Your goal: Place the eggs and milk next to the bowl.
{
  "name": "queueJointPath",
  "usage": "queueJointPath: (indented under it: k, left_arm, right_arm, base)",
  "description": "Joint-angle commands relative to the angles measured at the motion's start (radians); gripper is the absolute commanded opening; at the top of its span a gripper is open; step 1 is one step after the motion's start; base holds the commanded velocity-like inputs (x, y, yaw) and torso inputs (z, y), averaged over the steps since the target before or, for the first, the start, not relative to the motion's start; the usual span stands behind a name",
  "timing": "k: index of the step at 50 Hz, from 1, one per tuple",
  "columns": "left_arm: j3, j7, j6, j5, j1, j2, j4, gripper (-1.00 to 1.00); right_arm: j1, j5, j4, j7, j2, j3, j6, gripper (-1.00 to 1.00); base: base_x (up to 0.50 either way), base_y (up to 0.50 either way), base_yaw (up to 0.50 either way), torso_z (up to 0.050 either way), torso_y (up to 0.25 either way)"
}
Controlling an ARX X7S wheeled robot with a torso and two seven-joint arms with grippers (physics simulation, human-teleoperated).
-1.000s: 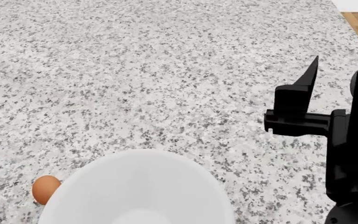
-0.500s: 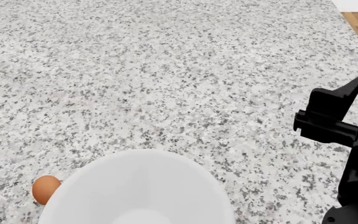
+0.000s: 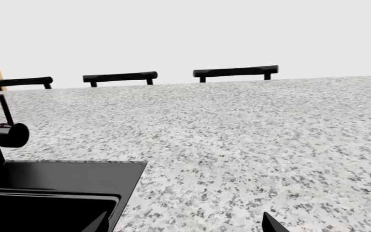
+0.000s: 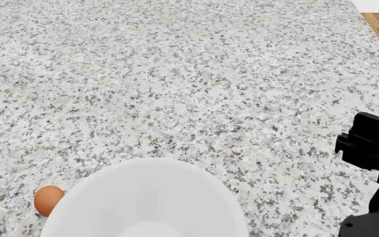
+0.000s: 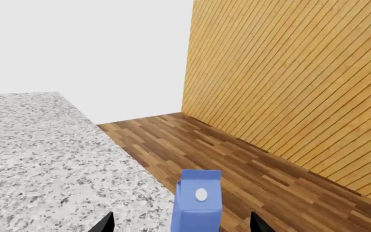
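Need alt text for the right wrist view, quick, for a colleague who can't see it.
A blue milk carton with a white cap stands at the granite counter's edge, between the open right tool's two dark fingertips. Beyond lie a wood floor and a wood-panelled wall.

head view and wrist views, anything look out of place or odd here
Nothing stands out. One egg lies on the granite counter beside the white bowl, and the blue milk carton stands upright between the right gripper's fingertips.
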Motion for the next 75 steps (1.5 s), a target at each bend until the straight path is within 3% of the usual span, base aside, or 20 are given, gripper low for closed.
queueJointPath:
  k: [1, 21, 75]
  left_arm:
    - [-0.020, 0.018, -0.002, 0.015, 0.001, 0.020, -0.011, 1.00]
    - [-0.018, 0.019, -0.014, 0.013, -0.003, 0.018, -0.010, 1.00]
    - [-0.014, -0.008, -0.055, 0.006, -0.013, 0.014, -0.006, 1.00]
  right_arm:
    - [-0.011, -0.048, 0.100, -0.024, 0.016, 0.014, -0.055, 1.00]
    - [0.045, -0.098, 0.365, -0.085, 0.091, -0.066, -0.199, 1.00]
    - [0.159, -0.186, 0.888, -0.172, 0.116, -0.151, -0.461, 1.00]
  base:
    - [0.00, 0.00, 0.00, 0.000, 0.000]
    - [0.00, 0.00, 0.00, 0.000, 0.000]
    - [0.00, 0.00, 0.00, 0.000, 0.000]
